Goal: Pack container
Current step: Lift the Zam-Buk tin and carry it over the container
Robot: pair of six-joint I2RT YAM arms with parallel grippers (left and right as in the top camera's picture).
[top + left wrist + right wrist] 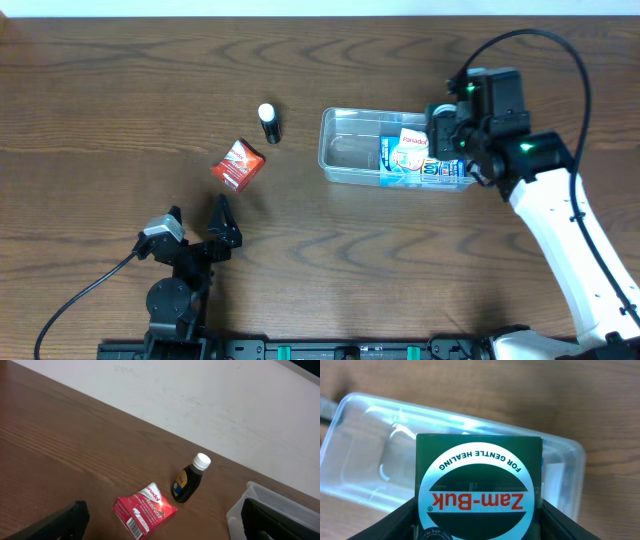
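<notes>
Right gripper (445, 128) has its two dark fingers pressed against the sides of a green cardboard box with a white-ringed "Zam-Buk" label (479, 490), holding it clear of any surface. Directly beneath and just beyond the box lies the clear plastic rectangular container (348, 150). The gripper hangs over the end of it nearest its own arm. Blue-and-white cartons (410, 158) already lie in that end, right under the held box, while the far half of the tub looks bare.

To place it well, I would carry the box a little farther from the arm, toward the bare half. Then bring it down level and inside the rim, letting go only once its underside rests on the floor of the tub. Dropping it onto the cartons risks it tipping over the wall.

Well beyond the container's far end, on the wooden table (100, 100), stand a dark glass bottle with a white cap (268, 122) and a small red carton (237, 164). Near them the left gripper (198, 225) rests with jaws spread wide, holding nothing.
</notes>
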